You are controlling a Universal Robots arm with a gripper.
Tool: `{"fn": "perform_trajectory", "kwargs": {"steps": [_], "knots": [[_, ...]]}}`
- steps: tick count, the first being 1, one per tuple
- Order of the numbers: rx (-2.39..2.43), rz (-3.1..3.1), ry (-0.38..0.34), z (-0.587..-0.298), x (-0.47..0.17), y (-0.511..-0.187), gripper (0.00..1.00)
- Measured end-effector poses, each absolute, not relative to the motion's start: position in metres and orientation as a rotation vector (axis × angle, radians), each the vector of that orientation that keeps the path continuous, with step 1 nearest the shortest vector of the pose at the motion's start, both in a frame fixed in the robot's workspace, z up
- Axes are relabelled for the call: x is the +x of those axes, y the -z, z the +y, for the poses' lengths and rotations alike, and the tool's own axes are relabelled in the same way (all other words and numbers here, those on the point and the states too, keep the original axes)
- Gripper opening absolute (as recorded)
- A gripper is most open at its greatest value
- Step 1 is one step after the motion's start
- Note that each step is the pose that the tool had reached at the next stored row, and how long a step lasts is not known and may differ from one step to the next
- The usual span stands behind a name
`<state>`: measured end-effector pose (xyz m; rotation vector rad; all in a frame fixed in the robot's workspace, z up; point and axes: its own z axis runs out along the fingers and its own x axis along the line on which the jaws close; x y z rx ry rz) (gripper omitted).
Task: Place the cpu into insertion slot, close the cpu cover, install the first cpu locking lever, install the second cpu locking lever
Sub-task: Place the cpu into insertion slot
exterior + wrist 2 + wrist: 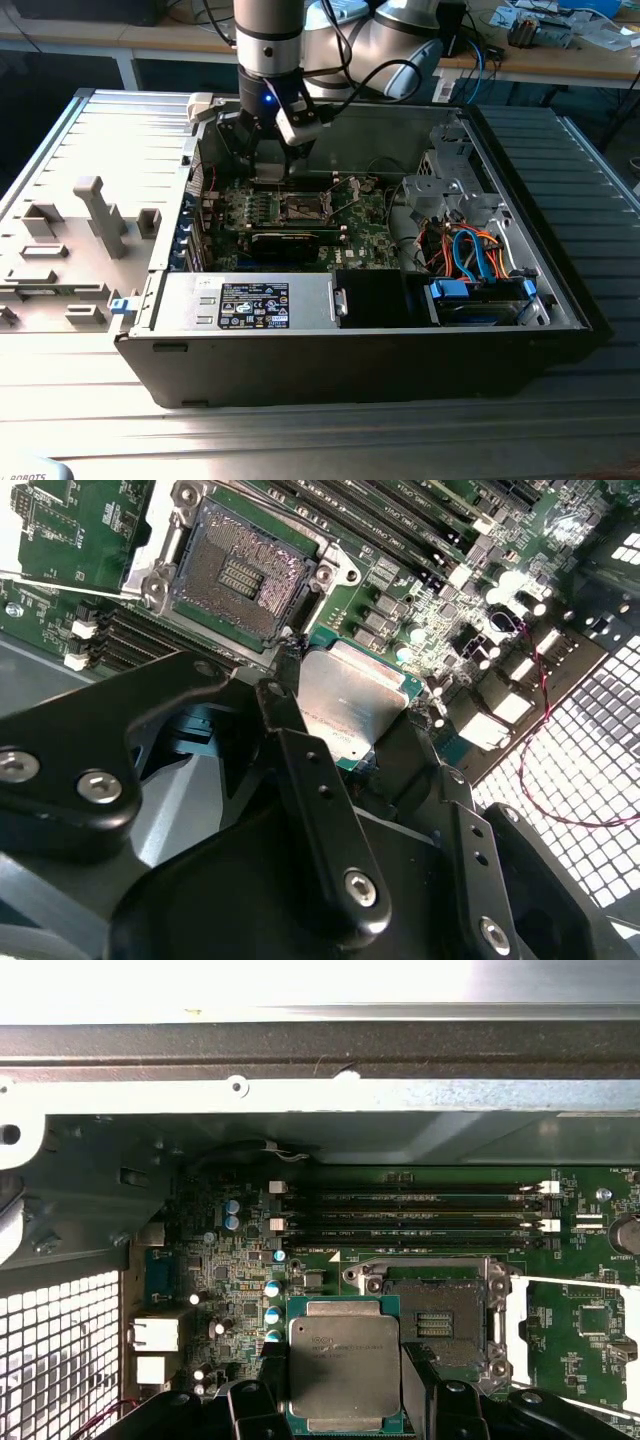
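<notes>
- Arm [268, 40]: a thick silver-grey cylinder with a black band and a small blue light [268, 97] at the wrist.
- Thin black cables [385, 72] loop out beside the wrist.
- Gripper [350, 708]: matte black, built from angular linked bars.
- Round silver screws [98, 786] stud the bars, and small plain holes sit along the fingers [310, 780].

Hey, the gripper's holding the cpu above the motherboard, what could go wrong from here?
The cpu, clamped in the gripper, hangs beside the open insertion slot, not over it. If it is lowered misaligned or tilted, it might bend the slot's exposed contacts. The fingers also sit close to upright capacitors and could knock them.
</notes>
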<state>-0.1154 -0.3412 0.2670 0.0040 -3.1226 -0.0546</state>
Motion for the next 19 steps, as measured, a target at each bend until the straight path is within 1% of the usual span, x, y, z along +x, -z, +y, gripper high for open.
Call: {"fn": "perform_trajectory", "kwargs": {"steps": [19], "knots": [[0.004, -3.123, 0.055, -0.3407, -0.1203, -0.2669, 0.54]]}}
